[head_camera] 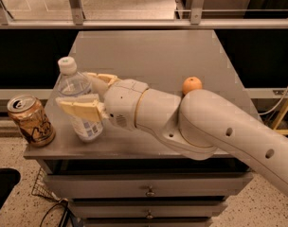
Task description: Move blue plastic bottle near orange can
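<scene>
The blue plastic bottle (87, 126), clear with a white cap and a pale label, stands slightly tilted at the front left of the grey table (148, 51). My gripper (76, 91) reaches in from the right and is opening around the bottle's middle. One cream finger (80, 109) crosses its front and the other (102, 78) sits behind it. The orange can (30, 120), tan with dark scribbles and a silver top, stands upright at the table's front left corner. It is just left of the bottle, with a small gap between them.
A round orange fruit (192, 85) lies on the table right of centre, partly behind my arm (215, 126). The can stands very close to the table's left and front edges. Drawers (148, 188) sit under the tabletop. A metal rail (144, 22) runs behind the table.
</scene>
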Robot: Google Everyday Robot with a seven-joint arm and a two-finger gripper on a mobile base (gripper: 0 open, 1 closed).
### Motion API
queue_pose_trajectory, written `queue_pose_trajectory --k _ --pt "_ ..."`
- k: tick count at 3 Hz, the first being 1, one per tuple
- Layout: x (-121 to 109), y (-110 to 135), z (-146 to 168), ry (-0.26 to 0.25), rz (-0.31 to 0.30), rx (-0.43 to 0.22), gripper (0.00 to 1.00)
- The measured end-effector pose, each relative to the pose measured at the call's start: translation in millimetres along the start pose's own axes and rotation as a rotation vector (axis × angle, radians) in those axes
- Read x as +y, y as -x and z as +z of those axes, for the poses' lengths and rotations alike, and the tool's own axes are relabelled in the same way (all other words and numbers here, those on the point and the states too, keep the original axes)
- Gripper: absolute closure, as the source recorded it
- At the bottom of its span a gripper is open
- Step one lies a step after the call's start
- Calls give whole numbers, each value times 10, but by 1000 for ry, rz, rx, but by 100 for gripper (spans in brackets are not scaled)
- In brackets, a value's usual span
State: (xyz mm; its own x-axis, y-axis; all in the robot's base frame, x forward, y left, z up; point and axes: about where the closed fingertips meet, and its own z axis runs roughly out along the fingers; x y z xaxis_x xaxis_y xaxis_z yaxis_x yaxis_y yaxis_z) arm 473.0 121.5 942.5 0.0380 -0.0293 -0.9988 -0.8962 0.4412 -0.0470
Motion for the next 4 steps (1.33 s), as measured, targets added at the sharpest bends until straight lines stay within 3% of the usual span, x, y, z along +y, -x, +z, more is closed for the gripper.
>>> queue_pose_trajectory --k 1,2,3,4 --pt "15 6 11 3 -2 0 0" --pt "16 11 10 2 -2 0 0" --pt "-200 130 -208 -41 -36 32 0" --pt "-651 325 -592 -100 -101 69 0"
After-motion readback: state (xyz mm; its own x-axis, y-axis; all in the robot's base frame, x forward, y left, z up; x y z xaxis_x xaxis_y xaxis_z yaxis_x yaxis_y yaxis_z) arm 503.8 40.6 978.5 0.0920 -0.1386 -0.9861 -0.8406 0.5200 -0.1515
